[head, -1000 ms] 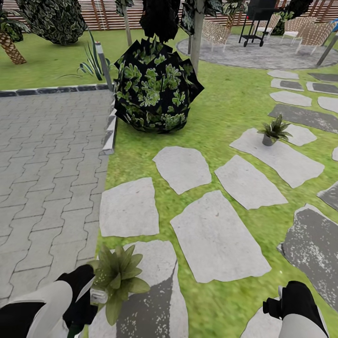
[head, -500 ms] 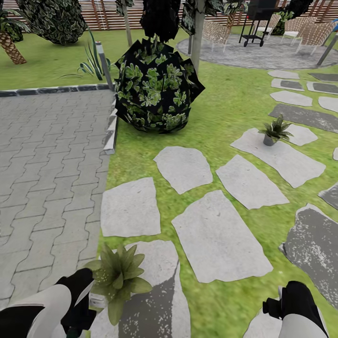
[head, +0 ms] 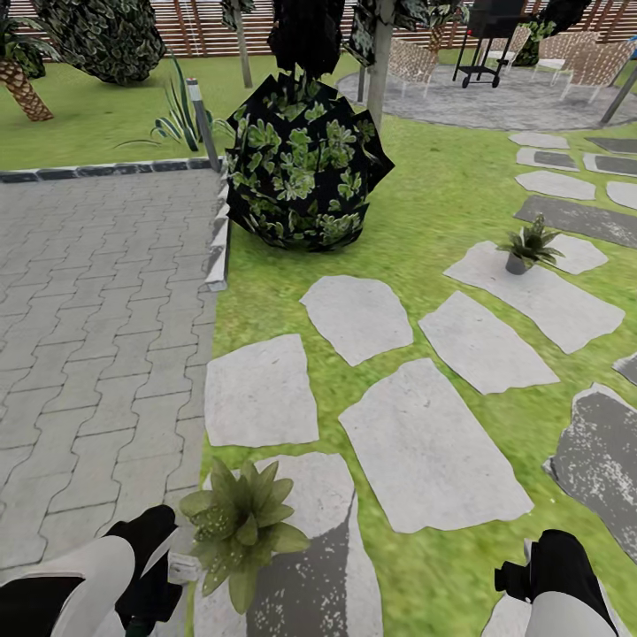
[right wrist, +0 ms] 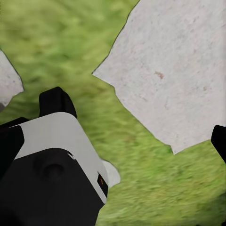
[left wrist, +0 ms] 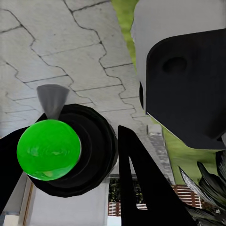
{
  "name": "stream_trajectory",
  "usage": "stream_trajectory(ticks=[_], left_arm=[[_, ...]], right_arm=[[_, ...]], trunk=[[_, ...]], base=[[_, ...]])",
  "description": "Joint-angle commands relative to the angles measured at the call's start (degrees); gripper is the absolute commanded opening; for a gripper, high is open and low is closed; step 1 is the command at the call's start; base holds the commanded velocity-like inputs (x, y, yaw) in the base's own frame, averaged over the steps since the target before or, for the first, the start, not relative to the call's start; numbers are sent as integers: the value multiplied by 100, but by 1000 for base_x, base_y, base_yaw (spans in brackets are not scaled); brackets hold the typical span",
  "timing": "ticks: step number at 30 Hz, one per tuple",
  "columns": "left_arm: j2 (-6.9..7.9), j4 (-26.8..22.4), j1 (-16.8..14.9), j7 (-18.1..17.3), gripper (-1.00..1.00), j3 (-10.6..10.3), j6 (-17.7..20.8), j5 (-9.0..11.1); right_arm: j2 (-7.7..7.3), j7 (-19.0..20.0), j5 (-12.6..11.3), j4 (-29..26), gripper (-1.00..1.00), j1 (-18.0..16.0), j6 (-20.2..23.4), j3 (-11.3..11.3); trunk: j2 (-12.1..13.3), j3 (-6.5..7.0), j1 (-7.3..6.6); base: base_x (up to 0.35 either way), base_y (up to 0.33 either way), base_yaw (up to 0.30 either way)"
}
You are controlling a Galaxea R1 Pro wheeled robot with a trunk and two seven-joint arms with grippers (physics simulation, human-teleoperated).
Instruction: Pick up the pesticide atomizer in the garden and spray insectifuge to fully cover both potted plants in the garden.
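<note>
Spray bottle: pale trigger head shows at the lower left of the head view, just beside the leaves of the near potted plant. In the left wrist view its green body sits end-on between the two black fingers.

Left tool: clamped on the spray bottle. The nozzle end is turned toward the near plant, close to touching its leaves; contact cannot be told.

Near plant stands on a grey stepping stone, at that stone's paving-side edge.

Right tool: fingers apart, nothing between them, hanging over grass and a stone edge, well apart from both plants.

Far potted plant: upright on a long stepping stone toward your right, well apart from the bottle.

Open room: between the two plants you have flat stones and lawn, nothing standing on them.

Edges: grey paving on your left, bounded by a raised kerb. A big dark round bush sits at the kerb's far end. A wooden fence closes the back.
</note>
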Motion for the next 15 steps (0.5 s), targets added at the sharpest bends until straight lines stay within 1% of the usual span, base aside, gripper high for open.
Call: stream_trajectory(ticks=[1,4,8,12,15], left_arm=[[3,-9,0,-60,-100,-16,18,-49],[2,-9,0,-60,-100,-19,18,-49],[1,-9,0,-60,-100,-21,18,-49],[-3,-9,0,-60,-100,-21,18,-49],[-4,-9,0,-60,-100,-21,18,-49]], right_arm=[[6,55,60,-12,100,-7,-3,-22],[6,55,60,-14,100,-7,-3,-22],[6,55,61,-13,100,-7,-3,-22],[6,55,60,-16,100,-7,-3,-22],[6,55,60,-16,100,-7,-3,-22]], trunk=[[-3,-4,0],[-3,-4,0],[-3,-4,0],[-3,-4,0],[-3,1,0]], base=[[0,27,0],[0,173,0],[0,284,0],[0,77,-35],[0,11,-199]])
